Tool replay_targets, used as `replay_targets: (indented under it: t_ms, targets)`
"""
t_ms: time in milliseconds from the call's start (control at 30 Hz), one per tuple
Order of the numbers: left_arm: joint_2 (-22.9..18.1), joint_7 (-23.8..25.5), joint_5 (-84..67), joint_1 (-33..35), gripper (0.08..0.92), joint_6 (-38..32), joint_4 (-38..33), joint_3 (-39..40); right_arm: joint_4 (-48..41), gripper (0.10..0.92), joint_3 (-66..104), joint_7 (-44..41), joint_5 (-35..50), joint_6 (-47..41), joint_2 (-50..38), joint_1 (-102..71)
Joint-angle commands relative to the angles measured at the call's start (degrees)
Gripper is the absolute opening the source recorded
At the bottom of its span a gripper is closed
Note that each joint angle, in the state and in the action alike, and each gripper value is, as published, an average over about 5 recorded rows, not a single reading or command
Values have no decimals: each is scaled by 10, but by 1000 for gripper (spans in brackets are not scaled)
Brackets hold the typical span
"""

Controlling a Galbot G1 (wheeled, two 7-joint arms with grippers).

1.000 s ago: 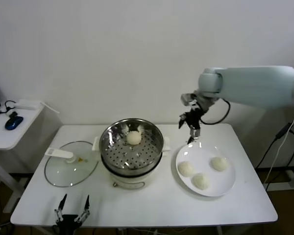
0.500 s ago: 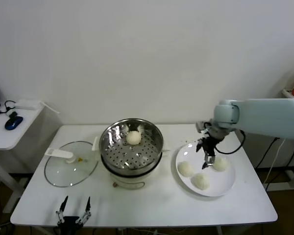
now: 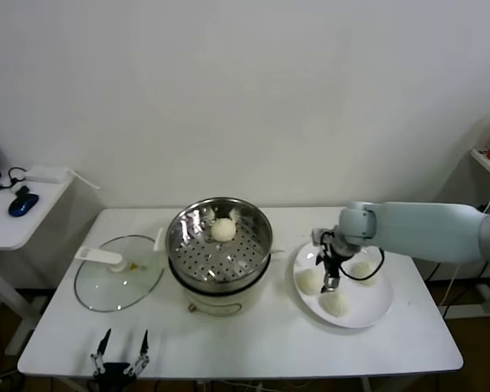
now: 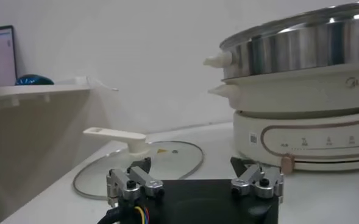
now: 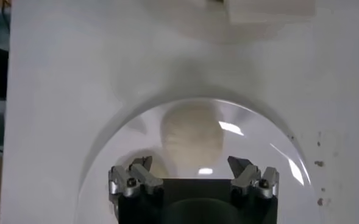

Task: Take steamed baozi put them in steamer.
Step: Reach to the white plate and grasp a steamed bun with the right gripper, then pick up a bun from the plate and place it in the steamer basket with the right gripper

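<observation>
The steamer (image 3: 219,255) stands mid-table with one steamed baozi (image 3: 223,229) on its perforated tray. To its right, three more baozi (image 3: 309,281) (image 3: 335,303) (image 3: 363,269) lie on a white plate (image 3: 369,304). My right gripper (image 3: 329,276) hangs low over the plate among them, open and holding nothing. In the right wrist view a baozi (image 5: 191,134) lies just ahead of the spread gripper (image 5: 191,169), not between the fingers. My left gripper (image 3: 121,358) is parked open at the table's front edge and is seen again in its own wrist view (image 4: 191,175).
A glass lid (image 3: 116,282) with a white handle lies flat left of the steamer (image 4: 307,79); the left wrist view also shows this lid (image 4: 144,161). A side table with a blue mouse (image 3: 22,204) stands at the far left.
My right arm came down from above the table's back edge to just over the plate, then shifted left toward the leftmost baozi. It stayed open. The left arm has not moved.
</observation>
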Motion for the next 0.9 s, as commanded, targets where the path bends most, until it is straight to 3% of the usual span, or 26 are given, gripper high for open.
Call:
replay_targets:
  t_ms: [33,200,533,900]
  targets:
    - [1,0,2,0,823,0,1,0,-24,823,43,33,-9,-14,10,-55]
    - [2,-1,2,1,823,-1,-1,0,-23,803,45,33,-10,-20,10,-56]
    - [4,-1,3,3,823,-1,-9,0,41,567,-11,22,64,-38,5,48]
    - [6,1,5,2,823,-1,-17,5,188,581,-130,-74,199,-41,12,395]
